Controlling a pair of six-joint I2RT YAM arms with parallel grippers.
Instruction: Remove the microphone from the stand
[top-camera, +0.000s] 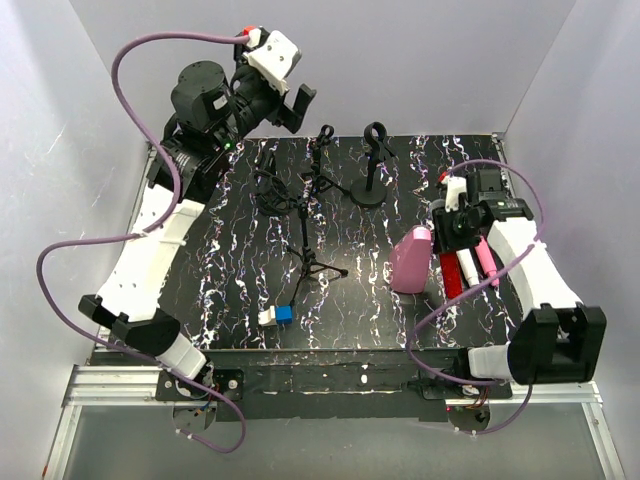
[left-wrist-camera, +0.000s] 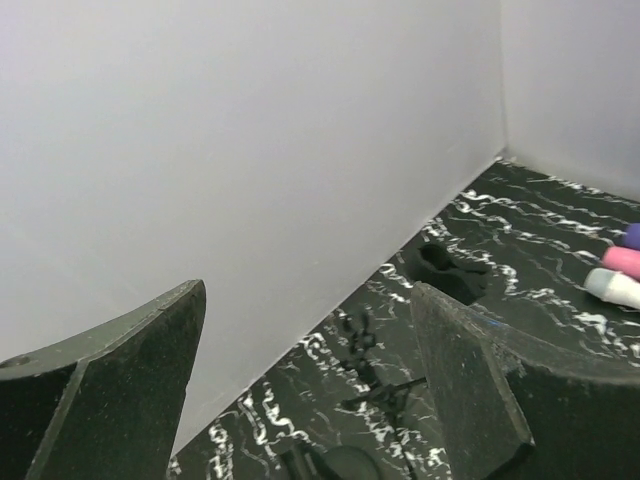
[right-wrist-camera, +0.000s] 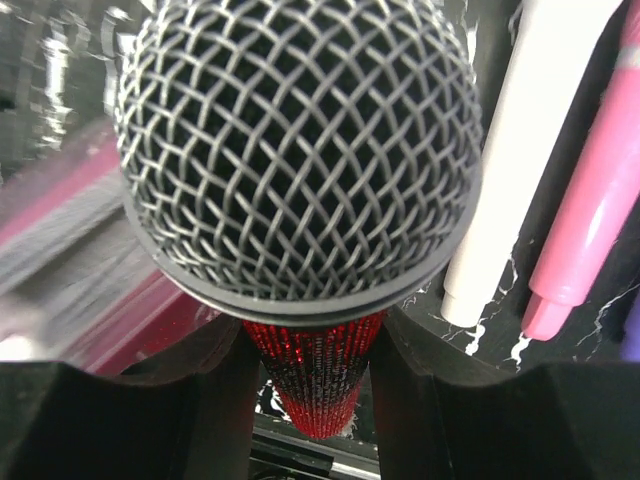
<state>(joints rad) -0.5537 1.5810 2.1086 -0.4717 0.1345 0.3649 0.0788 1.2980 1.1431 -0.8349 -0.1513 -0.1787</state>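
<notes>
The microphone (right-wrist-camera: 300, 150) has a silver mesh head and a red glitter handle. My right gripper (right-wrist-camera: 312, 370) is shut on the handle just below the head, and the handle tip points at the table. In the top view my right gripper (top-camera: 452, 222) is at the right side of the mat and partly covers the microphone. The empty round-base stand (top-camera: 372, 165) with its black clip stands at the back middle. My left gripper (top-camera: 298, 106) is open and empty, raised high at the back left; its jaws frame a small stand (left-wrist-camera: 362, 345) in the left wrist view.
A black tripod stand (top-camera: 306, 250) and a tangle of black stands (top-camera: 275, 180) are mid-mat. A pink case (top-camera: 410, 258), a white stick (right-wrist-camera: 520, 150) and a pink one (right-wrist-camera: 590, 220) lie by my right gripper. A blue-white block (top-camera: 277, 315) sits near the front.
</notes>
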